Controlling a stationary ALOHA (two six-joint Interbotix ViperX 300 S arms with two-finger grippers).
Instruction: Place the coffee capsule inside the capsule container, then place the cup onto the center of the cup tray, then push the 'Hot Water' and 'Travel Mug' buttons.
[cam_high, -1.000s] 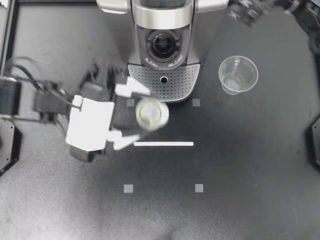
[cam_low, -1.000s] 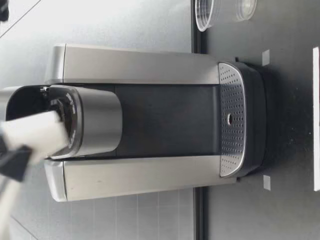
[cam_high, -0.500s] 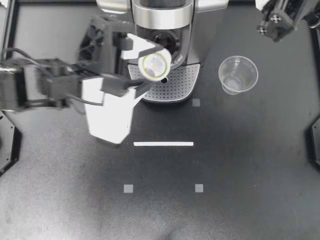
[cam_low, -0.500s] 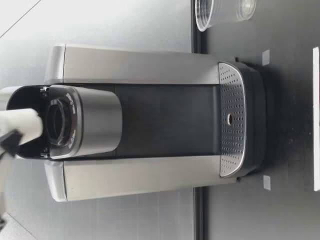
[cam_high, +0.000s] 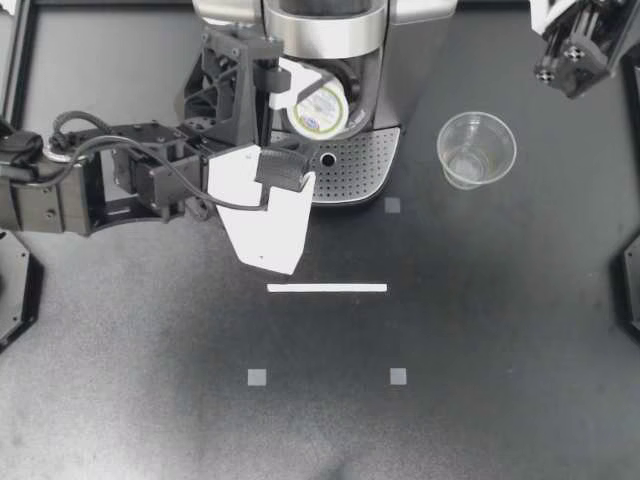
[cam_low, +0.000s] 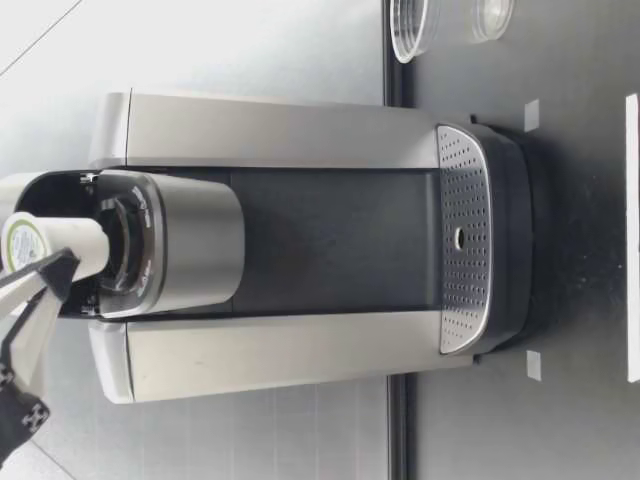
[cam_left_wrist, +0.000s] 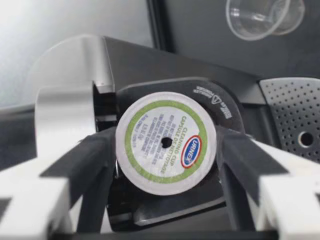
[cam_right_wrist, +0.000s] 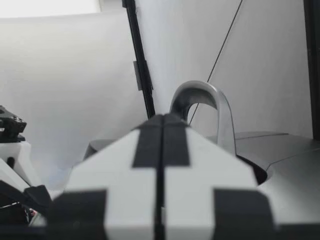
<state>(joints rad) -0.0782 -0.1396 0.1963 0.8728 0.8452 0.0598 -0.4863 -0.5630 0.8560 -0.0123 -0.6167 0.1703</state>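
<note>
**A:** You're closer than I am. What has the left gripper (cam_high: 296, 120) got?

**B:** The coffee capsule (cam_high: 322, 108). It's clamped from two sides, one finger against each side of the rim. The left wrist view shows the coffee capsule (cam_left_wrist: 166, 142) squarely between the dark pads (cam_left_wrist: 95, 165), round foil lid facing the camera.

**A:** Is it in the machine?

**B:** Not seated, no. The coffee machine (cam_high: 330, 30) has its top open, and the arm reaches in from the robot's left to hold the capsule over the capsule container (cam_high: 352, 88). From table height the coffee capsule (cam_low: 55, 245) is lid-up, its lower end right at the mouth of the capsule container (cam_low: 125, 245). I can't tell whether they touch.

**A:** And the cup?

**B:** The clear cup (cam_high: 476, 148) stands upright on the table (cam_high: 480, 330), beside the machine on the robot's right. It's near the perforated cup tray (cam_high: 350, 170) but not on it; dark tabletop shows between the two.

**A:** What about the other arm?

**B:** The right gripper (cam_high: 572, 58) is up by the far right corner, well apart from the cup. Its own camera shows the fingers (cam_right_wrist: 150, 150) pressed flat together — closed, gripping nothing.

**A:** Anything else down there?

**B:** A strip of white tape (cam_high: 327, 288) lies on the table in front of the tray, on the side nearer the robot.
</note>
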